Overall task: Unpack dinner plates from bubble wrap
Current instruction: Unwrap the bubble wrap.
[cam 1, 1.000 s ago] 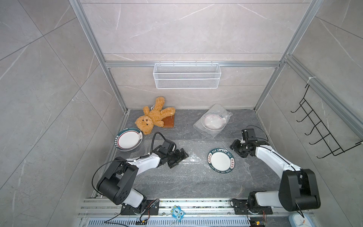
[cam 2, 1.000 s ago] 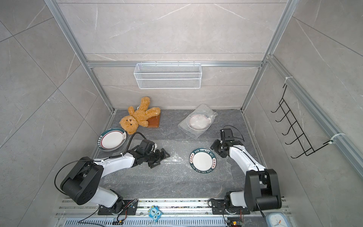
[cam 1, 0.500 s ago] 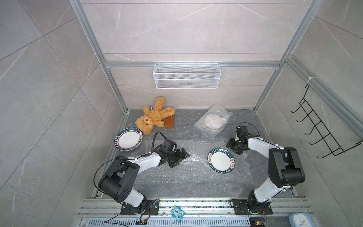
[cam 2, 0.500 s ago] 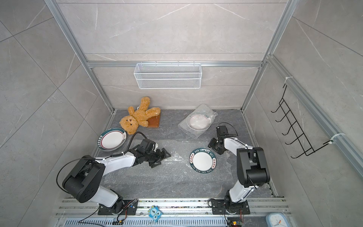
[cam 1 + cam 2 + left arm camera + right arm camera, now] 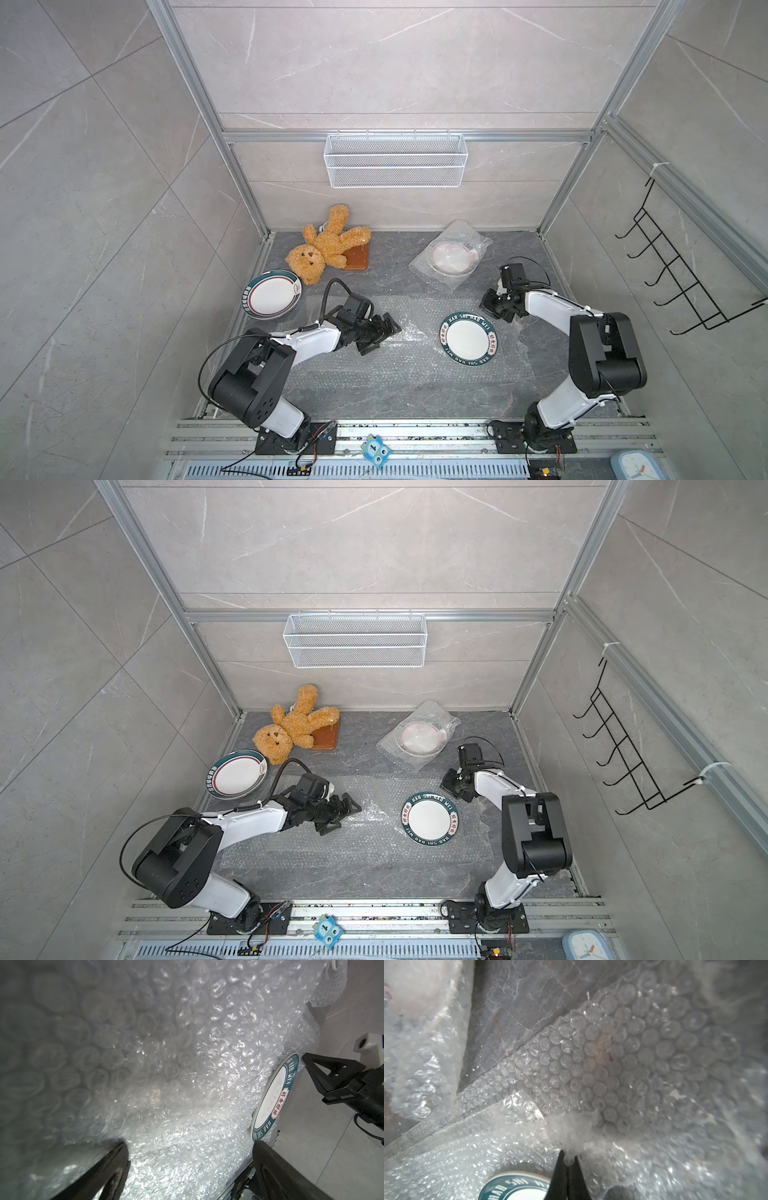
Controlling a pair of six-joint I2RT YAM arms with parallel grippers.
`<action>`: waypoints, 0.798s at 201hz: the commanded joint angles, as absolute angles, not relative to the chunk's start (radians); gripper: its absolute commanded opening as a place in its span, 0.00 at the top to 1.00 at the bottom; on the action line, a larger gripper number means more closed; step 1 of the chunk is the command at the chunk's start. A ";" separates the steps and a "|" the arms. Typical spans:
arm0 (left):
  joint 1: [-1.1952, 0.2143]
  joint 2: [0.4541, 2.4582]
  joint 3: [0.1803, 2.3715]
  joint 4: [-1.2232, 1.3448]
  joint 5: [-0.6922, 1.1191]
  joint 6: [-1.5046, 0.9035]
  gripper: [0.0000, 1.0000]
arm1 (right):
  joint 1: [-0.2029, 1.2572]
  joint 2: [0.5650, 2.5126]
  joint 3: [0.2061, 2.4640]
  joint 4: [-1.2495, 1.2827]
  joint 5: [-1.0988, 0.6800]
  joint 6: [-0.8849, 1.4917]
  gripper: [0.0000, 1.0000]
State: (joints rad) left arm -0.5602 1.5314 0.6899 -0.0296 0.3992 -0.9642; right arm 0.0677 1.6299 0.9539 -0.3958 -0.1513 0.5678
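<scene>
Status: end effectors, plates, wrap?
Right end effector shut on bubble wrap edge, beside bare centre plate. Left end effector open over the bubble wrap. Back plate still wrapped. Nothing in the way.

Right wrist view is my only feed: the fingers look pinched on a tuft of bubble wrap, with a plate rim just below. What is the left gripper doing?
Observer: The left gripper is open, its fingers spread over the bubble wrap and clamping nothing.
Operator: Is it close to my plate?
Observer: No. It is apart from the centre plate, on that plate's left side, with wrap lying between them.
Operator: Is any other plate already unwrapped?
Observer: Yes. A bare plate lies by the table's left edge, next to the teddy bear.
</scene>
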 commanded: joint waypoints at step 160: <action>-0.538 1.486 0.660 -0.083 0.384 -0.927 0.03 | 0.031 1.475 1.056 -0.616 -0.002 0.544 0.59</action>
